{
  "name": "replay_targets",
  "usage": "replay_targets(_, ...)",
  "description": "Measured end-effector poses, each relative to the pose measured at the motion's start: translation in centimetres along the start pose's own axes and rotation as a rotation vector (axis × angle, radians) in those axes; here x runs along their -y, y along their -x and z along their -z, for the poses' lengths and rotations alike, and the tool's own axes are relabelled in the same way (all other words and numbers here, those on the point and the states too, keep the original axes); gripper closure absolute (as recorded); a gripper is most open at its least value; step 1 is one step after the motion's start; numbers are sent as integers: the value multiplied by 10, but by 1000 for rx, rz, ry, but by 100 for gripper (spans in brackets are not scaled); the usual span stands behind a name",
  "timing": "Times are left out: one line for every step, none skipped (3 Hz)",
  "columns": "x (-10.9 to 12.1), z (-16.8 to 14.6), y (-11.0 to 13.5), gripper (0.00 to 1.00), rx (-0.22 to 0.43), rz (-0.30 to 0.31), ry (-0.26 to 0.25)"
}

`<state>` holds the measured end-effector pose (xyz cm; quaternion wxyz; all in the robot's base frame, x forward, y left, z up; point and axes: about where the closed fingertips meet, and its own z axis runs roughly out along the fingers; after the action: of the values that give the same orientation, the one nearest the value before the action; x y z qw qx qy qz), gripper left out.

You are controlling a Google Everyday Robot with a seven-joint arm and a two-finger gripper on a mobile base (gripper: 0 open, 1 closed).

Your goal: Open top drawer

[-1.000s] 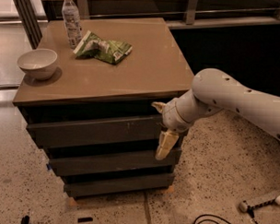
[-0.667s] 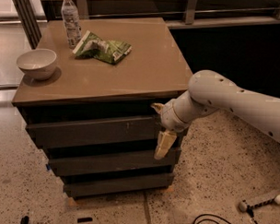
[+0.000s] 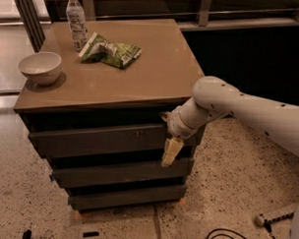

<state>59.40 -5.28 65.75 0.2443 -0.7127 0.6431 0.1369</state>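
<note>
The top drawer (image 3: pixel 99 140) is the widest dark grey-brown front of the cabinet, just under the tabletop, with small pale marks near its middle right. It stands slightly proud of the cabinet body, with a dark gap above it. My gripper (image 3: pixel 169 142), on the end of the white arm (image 3: pixel 238 110), is at the drawer's right end, against its front and upper edge. Two narrower drawer fronts (image 3: pixel 123 172) lie below.
On the brown tabletop (image 3: pixel 156 67) stand a white bowl (image 3: pixel 40 67), a water bottle (image 3: pixel 76 21) and a green snack bag (image 3: pixel 111 51). A dark wall and railing run behind at right. Cables and a plug (image 3: pixel 264 221) lie on the speckled floor.
My gripper and arm have shifted a little to the left along the drawer's right end. The drawer front looks much the same.
</note>
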Motion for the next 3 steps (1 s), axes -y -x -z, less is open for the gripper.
replay_targets(-3,2,1,0,2,-24,35)
replay_targets(-11,5,-1,0,-1,-69,78)
replay_targets(-21,6,-5,0,-3,-117,123)
